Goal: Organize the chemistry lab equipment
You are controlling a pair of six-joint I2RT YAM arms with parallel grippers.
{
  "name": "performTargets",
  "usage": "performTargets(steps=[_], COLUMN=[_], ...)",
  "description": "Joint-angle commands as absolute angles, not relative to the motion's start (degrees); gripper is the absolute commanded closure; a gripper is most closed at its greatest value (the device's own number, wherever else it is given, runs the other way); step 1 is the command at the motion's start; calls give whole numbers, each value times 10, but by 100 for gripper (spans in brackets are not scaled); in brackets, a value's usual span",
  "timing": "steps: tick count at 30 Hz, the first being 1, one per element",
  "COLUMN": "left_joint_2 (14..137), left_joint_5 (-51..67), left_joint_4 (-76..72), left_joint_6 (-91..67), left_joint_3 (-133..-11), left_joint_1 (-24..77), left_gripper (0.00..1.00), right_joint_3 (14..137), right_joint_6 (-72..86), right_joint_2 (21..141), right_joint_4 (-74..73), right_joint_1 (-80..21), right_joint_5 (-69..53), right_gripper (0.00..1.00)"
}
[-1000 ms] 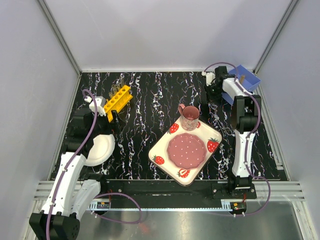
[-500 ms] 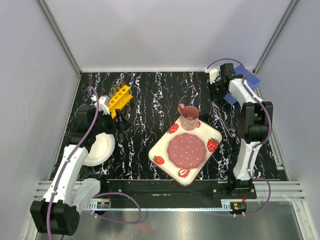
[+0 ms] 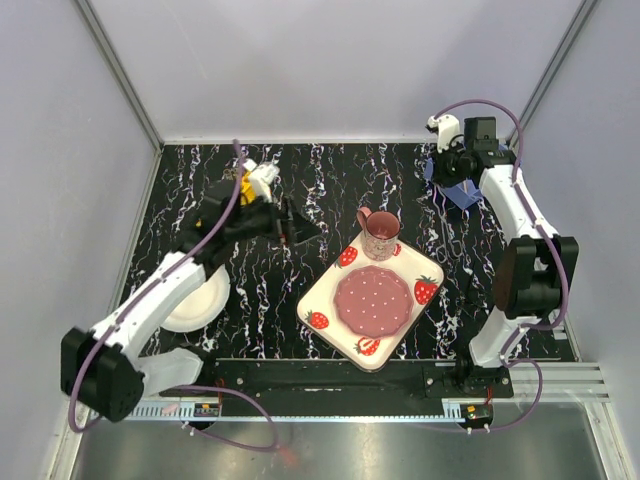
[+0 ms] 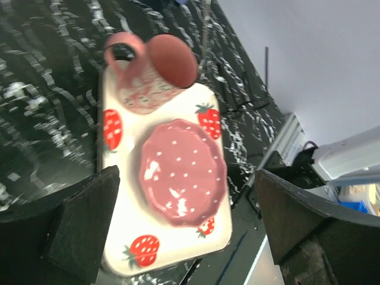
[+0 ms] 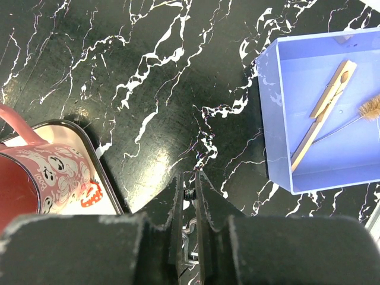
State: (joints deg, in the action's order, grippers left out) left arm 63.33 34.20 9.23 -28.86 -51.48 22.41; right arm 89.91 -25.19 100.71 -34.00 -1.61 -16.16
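Observation:
The yellow rack is mostly hidden behind my left wrist at the back left. My left gripper is wide open and empty, hanging above the table beside the strawberry tray. My right gripper is shut on a small silvery piece that looks like the metal scissors. It hangs above the table just left of the blue bin. The bin holds the wooden clamp and a thin bristle-tipped stick.
The strawberry-print tray holds a pink dish and the pink mug. A round white plate lies under my left arm. Grey walls close in the black marbled table.
My left arm swung from beside the yellow rack right toward the tray. My right arm rose and moved back to the right, beside the blue bin.

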Motion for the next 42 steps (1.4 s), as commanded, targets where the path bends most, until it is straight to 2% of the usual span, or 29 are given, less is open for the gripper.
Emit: performTargets(steps=[1, 10, 18, 27, 33, 40, 42], left_joint_2=[723, 930, 1116, 1236, 1295, 1353, 1361], left_joint_5=[300, 259, 236, 193, 178, 178, 178], left_joint_4=[-11, -102, -163, -241, -221, -205, -205], left_joint_6=[-309, -282, -308, -270, -233, -237, -238], left_joint_3=[-606, -780, -921, -1004, -1081, -1133, -1140], left_joint_1=[309, 411, 446, 455, 467, 471, 471], left_gripper=[1, 1, 3, 13, 14, 32, 34], right_joint_3=[889, 878, 865, 851, 846, 847, 846], right_joint_6=[-243, -222, -205, -185, -167, -156, -152], right_joint_2=[969, 927, 910, 889, 880, 867, 861], right_joint_4=[-308, -284, -258, -234, -226, -226, -226], right_joint_1=[-10, -4, -4, 16, 16, 16, 16], right_joint_5=[-180, -194, -207, -222, -239, -250, -257], right_gripper=[95, 96, 96, 96, 96, 96, 96])
